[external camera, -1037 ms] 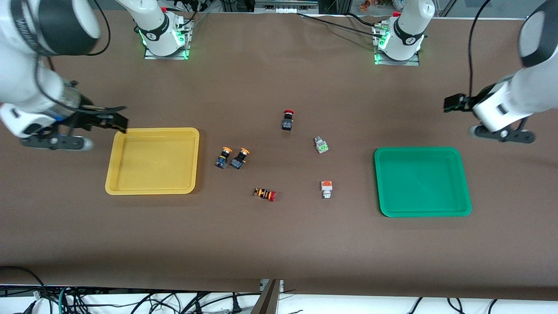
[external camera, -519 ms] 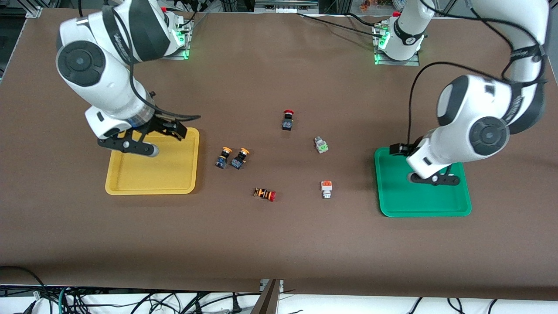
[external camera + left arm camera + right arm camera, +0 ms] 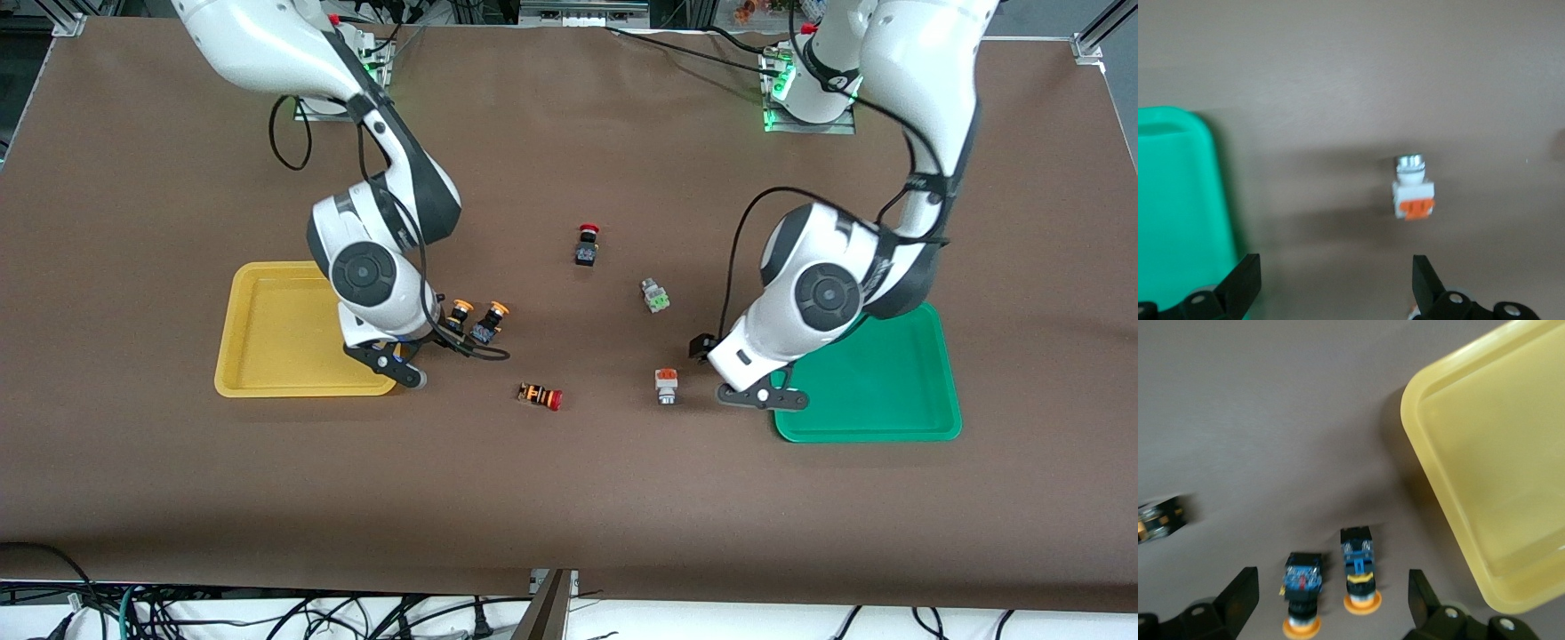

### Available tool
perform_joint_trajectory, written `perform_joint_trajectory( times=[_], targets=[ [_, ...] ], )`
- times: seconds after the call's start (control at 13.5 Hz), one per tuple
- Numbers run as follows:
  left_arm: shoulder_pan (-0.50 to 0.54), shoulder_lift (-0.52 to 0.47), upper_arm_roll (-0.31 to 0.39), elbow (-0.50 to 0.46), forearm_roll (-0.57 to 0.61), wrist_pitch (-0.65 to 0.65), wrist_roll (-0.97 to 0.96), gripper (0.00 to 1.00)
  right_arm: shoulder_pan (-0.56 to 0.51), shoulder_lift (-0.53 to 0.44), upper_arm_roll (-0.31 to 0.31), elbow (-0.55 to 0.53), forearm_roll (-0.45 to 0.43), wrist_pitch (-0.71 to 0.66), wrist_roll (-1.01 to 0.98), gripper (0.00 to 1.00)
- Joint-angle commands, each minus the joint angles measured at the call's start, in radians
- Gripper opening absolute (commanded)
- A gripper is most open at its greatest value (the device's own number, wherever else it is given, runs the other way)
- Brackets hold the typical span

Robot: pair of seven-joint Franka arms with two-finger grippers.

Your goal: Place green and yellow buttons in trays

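Six push-buttons lie on the brown tabletop [image 3: 569, 498], and two trays. The yellow tray [image 3: 267, 356] sits toward the right arm's end, the green tray [image 3: 889, 391] toward the left arm's end; both are bare inside.

Taking the green tray as the landmark: two yellow-capped buttons [image 3: 474, 322] with black-and-blue bodies lie side by side well apart from it, just beside the yellow tray. The two white-silver buttons are much closer to it. The orange-faced button [image 3: 666, 384] lies near the green tray's corner nearest the front camera, its silver end pointing toward that camera. The green-faced button [image 3: 655, 296] lies farther from the camera, tilted. A red-capped black button [image 3: 586, 244] stands farther still, and a red-capped button with an orange-striped body [image 3: 540, 396] lies on its side, about level with the orange-faced one.

The left hand [image 3: 1337, 280] hangs over the bare tabletop between the green tray's rim and the orange-faced button, fingers [image 3: 1245, 283] spread wide, holding nothing. The right hand [image 3: 1331, 593] hangs over the two yellow-capped buttons beside the yellow tray's edge, fingers [image 3: 1238, 597] likewise spread and empty.
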Motion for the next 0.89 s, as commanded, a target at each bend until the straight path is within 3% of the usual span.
perform_joint_trajectory(
  times=[0.0,0.44,0.74,0.81],
  targets=[
    [-0.040,0.107,0.009,0.061,-0.015,0.103,-0.032,1.00,0.001,0.024,-0.007,-0.011,0.014,0.053,0.018,0.99],
    [-0.096,0.202,0.015,0.059,-0.004,0.252,-0.030,1.00,-0.001,0.043,-0.007,-0.101,0.054,0.150,0.063,0.98],
    [-0.115,0.225,0.021,0.059,-0.004,0.260,-0.029,1.00,0.002,0.046,-0.007,-0.161,0.054,0.216,0.099,0.98],
    [-0.113,0.225,0.021,0.059,0.000,0.260,-0.021,0.80,0.002,0.046,-0.007,-0.172,0.054,0.229,0.109,0.96]
  ],
)
